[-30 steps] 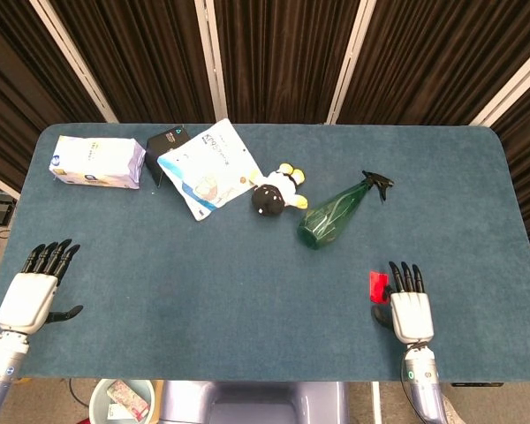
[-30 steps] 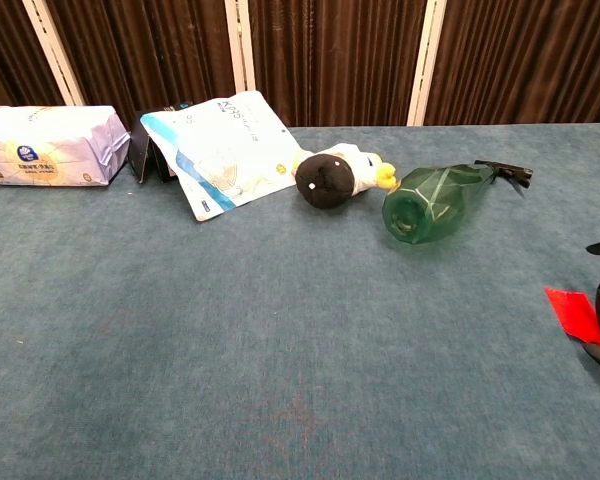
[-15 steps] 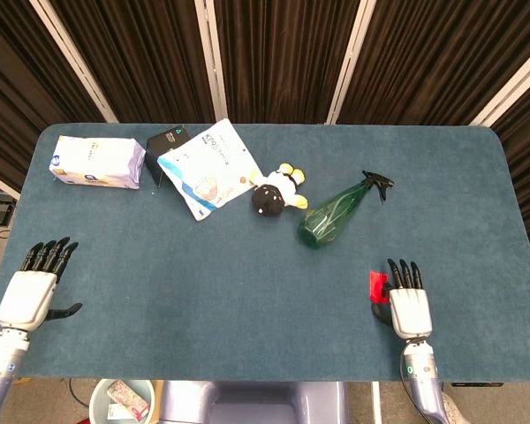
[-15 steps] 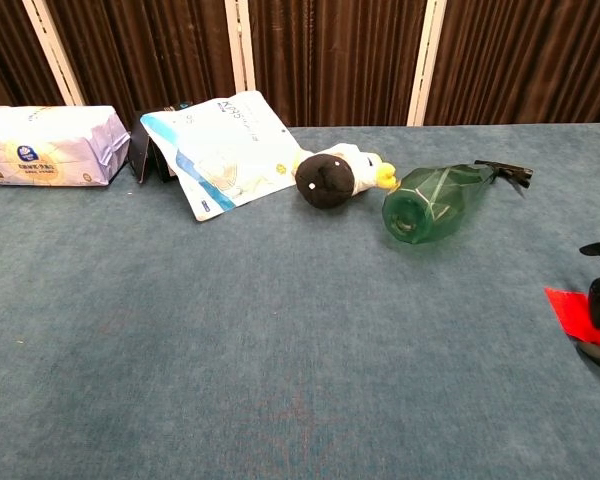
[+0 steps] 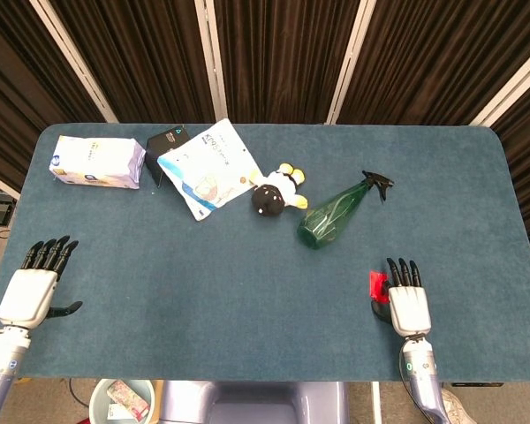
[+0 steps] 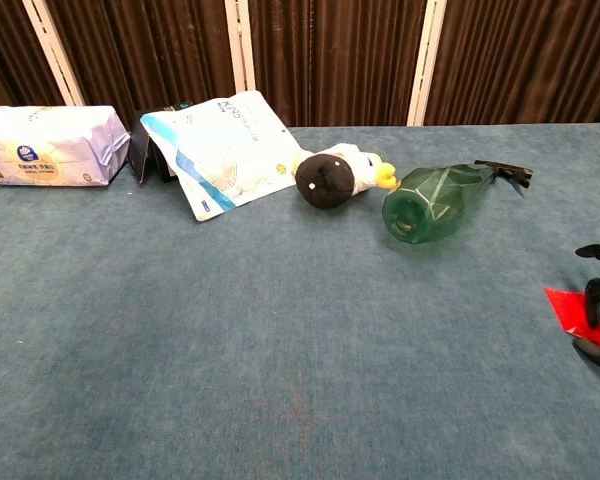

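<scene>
On blue table (image 5: 247, 265), one red card (image 5: 377, 283), two hands

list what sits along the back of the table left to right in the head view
tissue pack → black box → white pouch → plush toy → green spray bottle

Head view looks steeply down on the whole table (image 5: 247, 283); chest view faces low across it, sharing the far clutter.
</scene>
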### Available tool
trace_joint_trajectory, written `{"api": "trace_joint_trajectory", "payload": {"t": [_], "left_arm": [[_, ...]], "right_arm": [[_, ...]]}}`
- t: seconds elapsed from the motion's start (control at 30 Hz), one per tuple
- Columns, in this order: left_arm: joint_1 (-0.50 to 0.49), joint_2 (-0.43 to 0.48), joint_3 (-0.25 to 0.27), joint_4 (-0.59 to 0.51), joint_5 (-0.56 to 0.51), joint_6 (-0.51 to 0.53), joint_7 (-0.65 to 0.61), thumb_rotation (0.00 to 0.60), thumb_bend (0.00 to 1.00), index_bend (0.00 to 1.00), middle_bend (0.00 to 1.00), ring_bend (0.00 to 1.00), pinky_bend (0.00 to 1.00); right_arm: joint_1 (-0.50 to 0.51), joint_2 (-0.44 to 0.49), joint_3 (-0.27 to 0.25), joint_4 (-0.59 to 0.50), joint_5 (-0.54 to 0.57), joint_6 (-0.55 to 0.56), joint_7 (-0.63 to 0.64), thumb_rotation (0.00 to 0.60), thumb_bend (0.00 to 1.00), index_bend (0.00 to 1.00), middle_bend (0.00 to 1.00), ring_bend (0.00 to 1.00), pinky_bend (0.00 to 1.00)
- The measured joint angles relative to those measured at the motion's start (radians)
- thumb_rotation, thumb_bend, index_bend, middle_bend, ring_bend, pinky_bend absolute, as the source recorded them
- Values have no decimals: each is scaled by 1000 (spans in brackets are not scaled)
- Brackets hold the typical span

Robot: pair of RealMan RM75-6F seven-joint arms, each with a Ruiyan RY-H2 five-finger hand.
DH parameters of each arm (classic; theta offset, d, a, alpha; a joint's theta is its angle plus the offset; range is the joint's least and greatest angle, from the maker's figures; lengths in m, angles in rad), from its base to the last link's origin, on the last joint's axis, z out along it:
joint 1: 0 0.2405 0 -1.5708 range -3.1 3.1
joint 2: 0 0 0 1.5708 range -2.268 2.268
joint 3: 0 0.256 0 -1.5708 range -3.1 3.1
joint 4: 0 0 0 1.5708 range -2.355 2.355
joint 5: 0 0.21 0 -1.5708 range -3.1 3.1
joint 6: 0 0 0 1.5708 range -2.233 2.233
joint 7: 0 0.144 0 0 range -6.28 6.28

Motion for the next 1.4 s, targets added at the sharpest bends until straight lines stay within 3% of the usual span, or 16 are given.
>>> {"api": "trace_joint_trajectory", "payload": {"t": [0.7,1.4], "left_arm": [[-6,-5,-4,4,1,3,6,583,58,0,0,0,0],[-10,-12,-6,7,-15,-2,21,582,64,0,0,0,0]], "right_arm": [[11,4,-21,-30,4,-23,-9,600,401,562,89,0,0],[33,12,-9,-9,36,-59,-18,600,508,667,143,0,0]]}}
